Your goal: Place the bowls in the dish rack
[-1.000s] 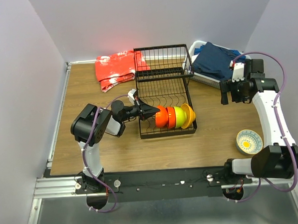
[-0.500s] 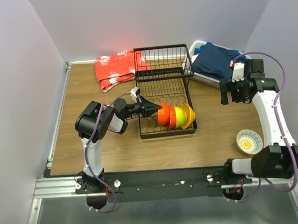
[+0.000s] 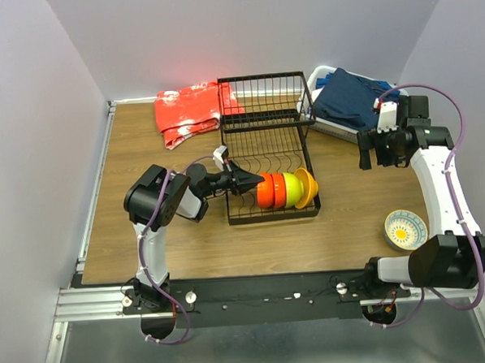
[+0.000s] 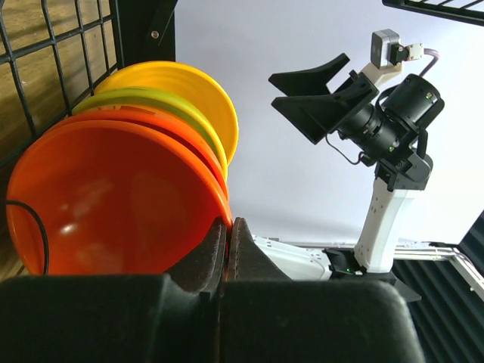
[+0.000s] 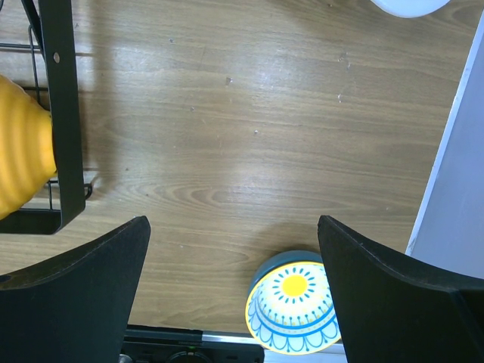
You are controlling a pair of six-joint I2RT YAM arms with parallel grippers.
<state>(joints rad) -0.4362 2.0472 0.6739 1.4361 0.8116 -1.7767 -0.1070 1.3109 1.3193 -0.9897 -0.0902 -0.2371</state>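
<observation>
Left gripper (image 4: 228, 227), clamped on the red-orange bowl (image 3: 266, 191), has nudged it toward 3 o'clock into the dish rack (image 3: 261, 77) stack; right gripper (image 5: 233, 227) stays spread, white bowl (image 3: 405, 229) remaining.

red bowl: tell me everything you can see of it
The red bowl is glossy orange-red, plain and round, plastic by its look. It is on edge at the near end of the rack, hollow toward the left claw, which pinches its rim. Another orange-red bowl nests right behind it.
</observation>
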